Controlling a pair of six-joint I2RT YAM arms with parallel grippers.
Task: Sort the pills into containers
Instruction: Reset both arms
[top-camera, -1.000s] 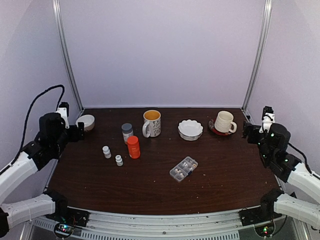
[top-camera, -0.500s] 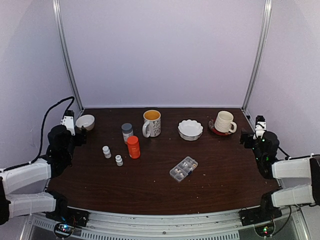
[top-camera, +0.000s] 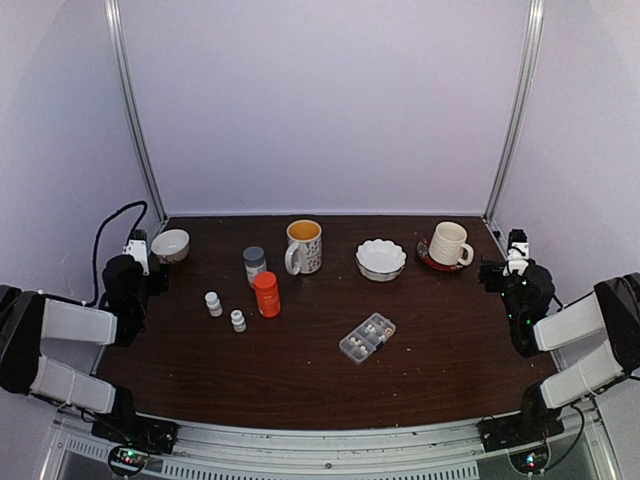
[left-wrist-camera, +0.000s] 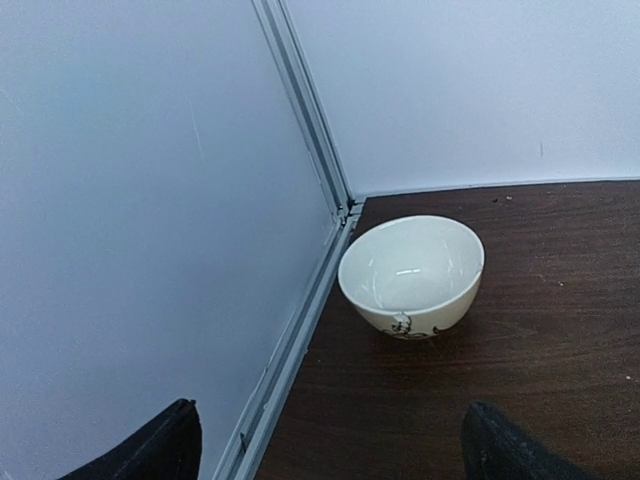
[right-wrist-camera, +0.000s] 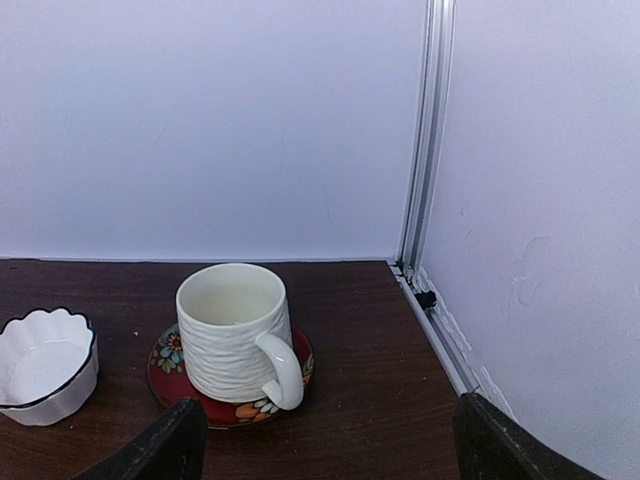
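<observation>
Pills (top-camera: 374, 325) in pill box (top-camera: 352, 349) too small to count (pale specks), scalloped bowl (right-wrist-camera: 62, 385) cut by left edge

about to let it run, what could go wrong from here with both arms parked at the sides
1. The open left pincer faces the white bowl closely; swinging toward the pill box could clip it.
2. The orange bottle and small white bottles stand between that arm and the box and look easy to topple.
3. The open right pincer points at the cream mug; a careless turn might knock it.
</observation>
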